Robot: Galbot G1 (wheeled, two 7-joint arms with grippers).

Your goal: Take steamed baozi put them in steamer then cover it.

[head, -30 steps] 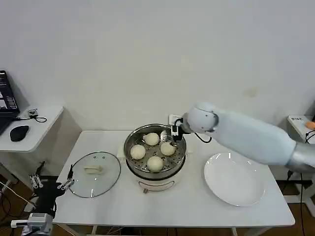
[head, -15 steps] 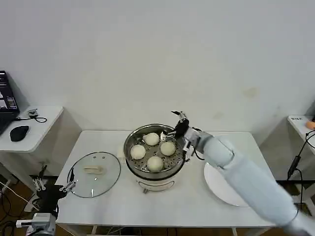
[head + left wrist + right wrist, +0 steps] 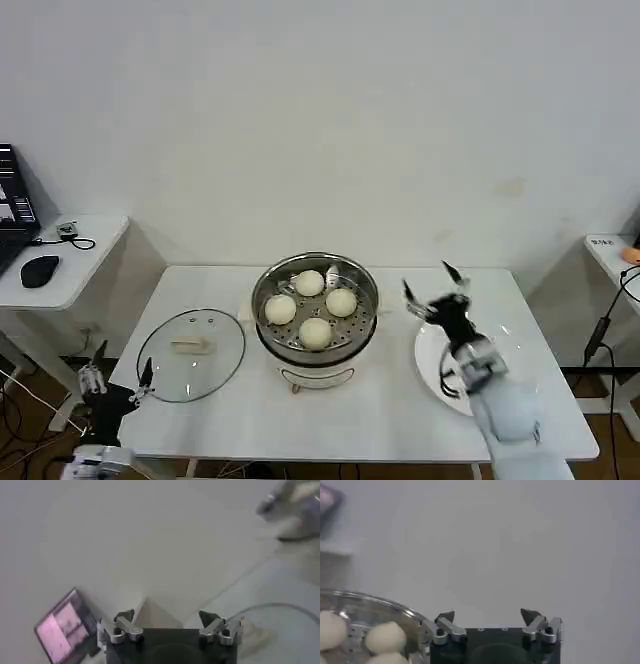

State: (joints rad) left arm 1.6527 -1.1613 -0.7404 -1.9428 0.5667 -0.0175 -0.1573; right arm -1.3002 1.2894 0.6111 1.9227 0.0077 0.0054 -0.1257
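While four round cream-white steamed baozi (image 3: 315, 308) sit in the shiny round steel steamer (image 3: 315, 346), the right gripper (image 3: 436, 287) hangs beside it, fingers spread and empty, over the flat white plate (image 3: 432, 357). The left gripper (image 3: 115, 383), also spread, waits just off the tabletop (image 3: 350, 415) edge, near the clear round glass cover (image 3: 190, 353).

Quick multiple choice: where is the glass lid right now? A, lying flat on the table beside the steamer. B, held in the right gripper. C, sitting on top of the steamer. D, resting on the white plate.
A: the cover lies flat on the table on the steamer's left, and the four steamed baozi sit uncovered inside.
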